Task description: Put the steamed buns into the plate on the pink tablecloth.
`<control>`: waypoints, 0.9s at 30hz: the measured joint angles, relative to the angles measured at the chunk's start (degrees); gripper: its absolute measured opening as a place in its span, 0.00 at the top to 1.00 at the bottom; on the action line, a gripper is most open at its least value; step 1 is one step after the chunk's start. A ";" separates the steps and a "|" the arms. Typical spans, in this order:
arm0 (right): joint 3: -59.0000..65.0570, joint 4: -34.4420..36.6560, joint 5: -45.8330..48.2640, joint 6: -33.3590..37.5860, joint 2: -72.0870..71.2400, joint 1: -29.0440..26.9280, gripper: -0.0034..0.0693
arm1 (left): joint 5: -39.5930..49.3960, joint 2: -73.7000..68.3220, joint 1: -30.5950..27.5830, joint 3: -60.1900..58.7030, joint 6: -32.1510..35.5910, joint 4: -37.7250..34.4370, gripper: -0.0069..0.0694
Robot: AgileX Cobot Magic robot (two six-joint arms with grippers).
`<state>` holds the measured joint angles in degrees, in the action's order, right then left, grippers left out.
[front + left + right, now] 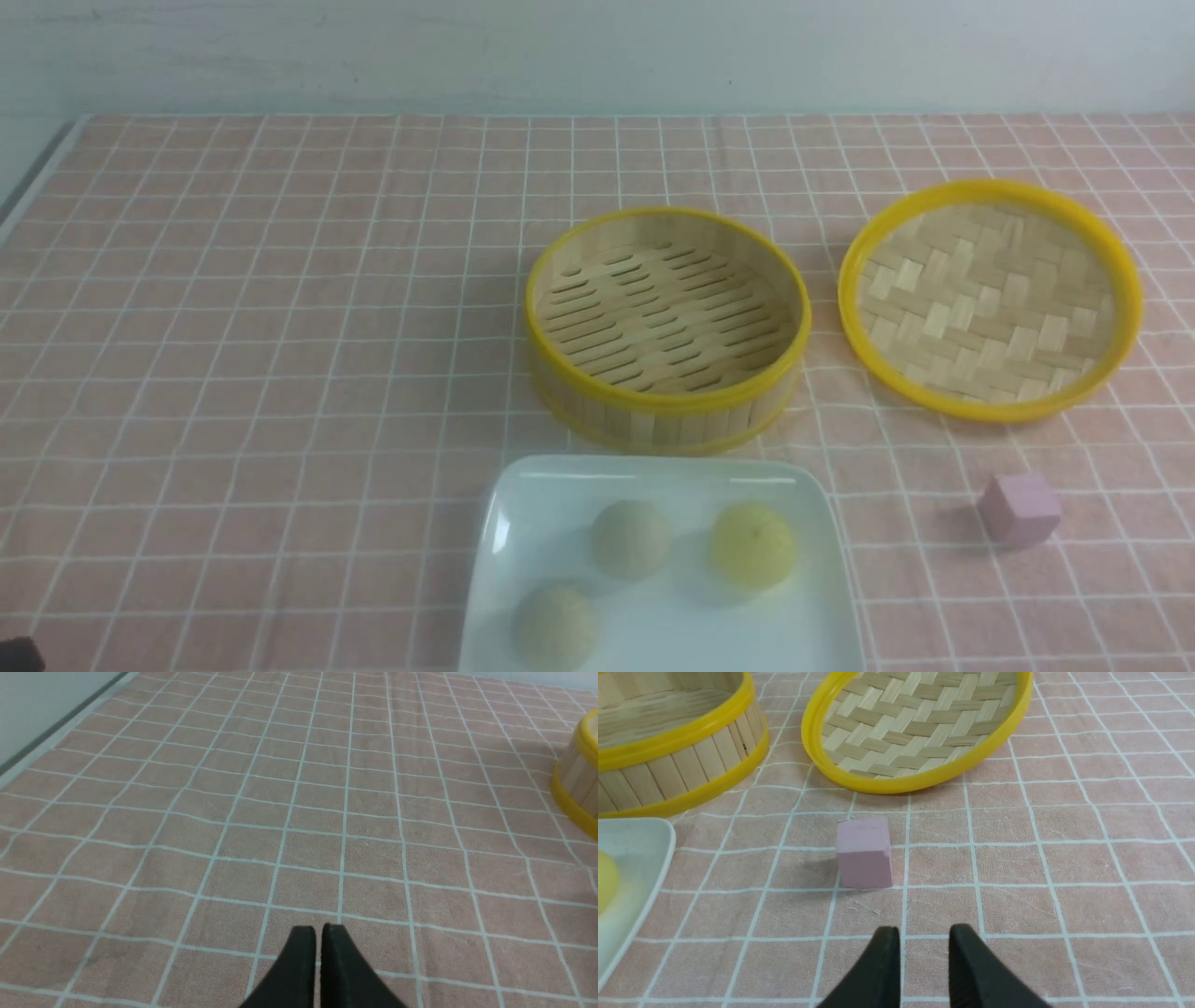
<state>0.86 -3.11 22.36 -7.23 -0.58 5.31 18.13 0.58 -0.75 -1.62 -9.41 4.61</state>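
No text, label, brand, number or sign can be read in any of the views.

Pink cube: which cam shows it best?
Right wrist view: the pink cube sits close and central on the tablecloth, two faces clear. The front view shows it small, near the lid. The left wrist view misses it.
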 joint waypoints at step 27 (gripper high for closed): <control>0.05 -0.12 -0.12 0.00 0.00 0.00 0.71 | 2.59 0.02 1.57 0.37 0.00 2.06 0.83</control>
<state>0.90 -3.23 22.24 -7.23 -0.58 5.31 20.73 0.60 0.82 -1.25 -9.41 6.67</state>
